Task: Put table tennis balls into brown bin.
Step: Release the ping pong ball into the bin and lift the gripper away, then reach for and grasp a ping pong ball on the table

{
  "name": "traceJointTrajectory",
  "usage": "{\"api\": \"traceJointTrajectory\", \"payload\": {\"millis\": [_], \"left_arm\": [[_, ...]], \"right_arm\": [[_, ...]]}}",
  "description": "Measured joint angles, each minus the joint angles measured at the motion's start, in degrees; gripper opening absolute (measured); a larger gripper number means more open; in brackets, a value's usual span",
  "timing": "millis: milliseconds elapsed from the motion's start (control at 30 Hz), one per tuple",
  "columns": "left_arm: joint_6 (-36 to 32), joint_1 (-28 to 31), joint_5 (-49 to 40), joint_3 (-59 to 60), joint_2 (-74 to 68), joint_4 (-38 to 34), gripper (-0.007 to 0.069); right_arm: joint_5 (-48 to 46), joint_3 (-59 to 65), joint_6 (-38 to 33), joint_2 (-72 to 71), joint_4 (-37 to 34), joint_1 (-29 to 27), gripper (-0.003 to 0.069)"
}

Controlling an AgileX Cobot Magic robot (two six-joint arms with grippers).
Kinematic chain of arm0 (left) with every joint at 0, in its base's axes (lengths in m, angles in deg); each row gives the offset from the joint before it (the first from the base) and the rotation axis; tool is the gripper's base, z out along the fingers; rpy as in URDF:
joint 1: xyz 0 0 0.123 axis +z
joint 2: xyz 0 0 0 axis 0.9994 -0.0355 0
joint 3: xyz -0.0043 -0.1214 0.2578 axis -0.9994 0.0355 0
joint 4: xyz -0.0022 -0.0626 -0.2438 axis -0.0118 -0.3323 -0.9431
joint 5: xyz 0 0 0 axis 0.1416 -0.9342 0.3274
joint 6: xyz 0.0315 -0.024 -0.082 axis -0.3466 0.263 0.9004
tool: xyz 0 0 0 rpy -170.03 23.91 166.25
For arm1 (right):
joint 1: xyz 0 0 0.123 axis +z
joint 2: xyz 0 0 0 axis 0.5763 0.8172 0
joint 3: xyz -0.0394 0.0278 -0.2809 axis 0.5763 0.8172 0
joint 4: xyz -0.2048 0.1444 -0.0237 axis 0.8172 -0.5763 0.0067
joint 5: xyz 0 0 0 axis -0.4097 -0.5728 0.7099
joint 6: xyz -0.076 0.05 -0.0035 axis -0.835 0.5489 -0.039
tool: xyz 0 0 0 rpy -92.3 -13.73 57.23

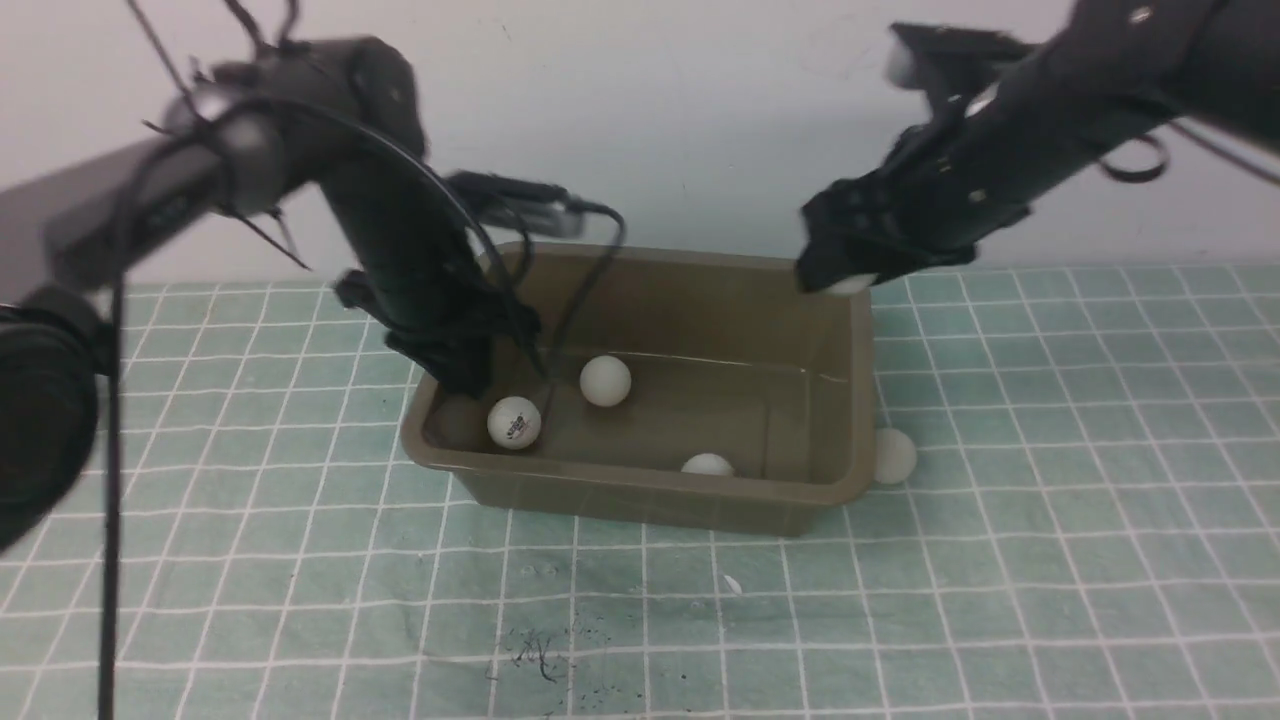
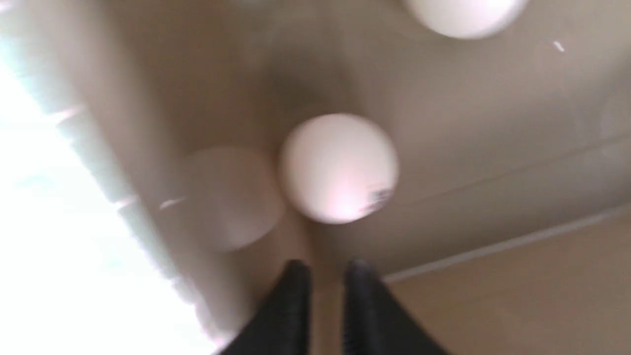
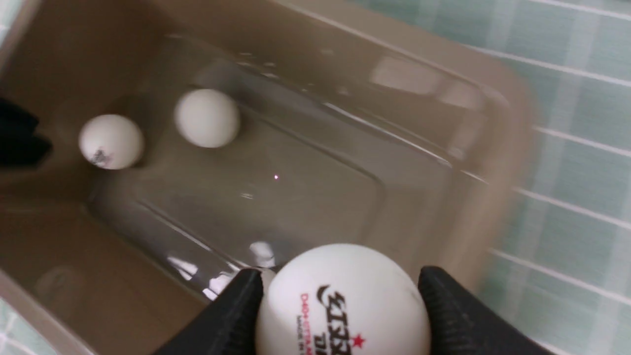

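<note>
I see right gripper (image 3: pixel 340 278) gripping white plastic table tennis ball (image 3: pixel 342 308) over olive-brown rectangular plastic bin (image 1: pixel 640 500) | left gripper (image 2: pixel 328 271) pinched empty inside | three balls (image 1: pixel 515 422) (image 1: pixel 605 381) (image 1: pixel 708 464) in | fifth ball (image 1: pixel 895 455) outside right

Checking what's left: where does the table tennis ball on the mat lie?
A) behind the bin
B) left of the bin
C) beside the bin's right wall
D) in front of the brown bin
C: the loose ball sits on the mat by the right wall of the brown bin.

Matt white plastic table tennis balls (image 1: pixel 605 381), glossy smooth plastic brown bin (image 1: pixel 620 500) — dull creased green mat (image 1: pixel 1000 600)
</note>
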Motion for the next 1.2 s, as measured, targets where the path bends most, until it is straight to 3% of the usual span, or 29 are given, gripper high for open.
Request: {"api": "traceJointTrajectory", "payload": {"millis": [100,167,267,333,400,500,567,633,833,1033,1067,1100,1200], "left_arm": [[0.21,3.75,-0.26,0.00,4.86,-1.48,0.0001],[0.21,5.23,-0.40,0.00,8.10,-1.53,-0.0005],[0.21,7.81,-0.52,0.34,14.00,-1.15,-0.0005],[0.21,10.20,-0.52,1.95,18.03,-1.15,-0.0005],[0.21,12.30,-0.58,4.02,20.54,-1.15,-0.0005],[0.21,15.94,-0.77,8.63,23.44,-1.15,-0.0005],[0.21,19.29,-0.88,14.08,24.97,-1.38,-0.0005],[-0.18,20.03,-0.83,17.00,25.04,-2.43,-0.0005],[-1.11,19.87,0.15,19.98,25.04,-4.78,-0.0005],[-2.15,19.57,0.69,19.98,25.04,-6.04,-0.0005],[-2.26,19.52,0.56,19.98,25.04,-6.23,-0.0005],[-2.28,19.52,0.35,19.98,25.04,-6.23,-0.0005],[-2.46,19.52,-0.47,19.98,25.21,-6.23,-0.0005]], "right_arm": [[-1.68,-3.64,1.14,3.79,3.73,2.59,0.0568],[-4.00,-4.60,3.93,3.86,8.75,2.89,0.0605],[-8.57,-4.88,7.98,2.81,18.46,2.16,0.0591],[-12.76,-3.79,11.96,1.71,25.29,-0.19,0.0536],[-13.65,-2.24,13.55,1.23,26.83,-2.40,0.0496],[-13.27,2.82,14.46,1.09,24.94,-5.48,0.0459],[-8.54,8.45,12.41,1.22,18.12,-6.91,0.0451],[-2.05,12.80,8.75,1.28,10.47,-6.83,0.0459],[6.12,14.16,2.97,4.43,0.63,-6.76,0.0480],[8.15,14.16,1.38,9.75,-1.43,-6.76,0.0455],[7.52,13.63,0.98,10.14,-0.66,-6.88,0.0373],[6.57,13.26,1.11,9.90,0.32,-6.94,0.0349],[1.09,11.03,4.77,6.83,6.00,-7.44,0.0361]]}}
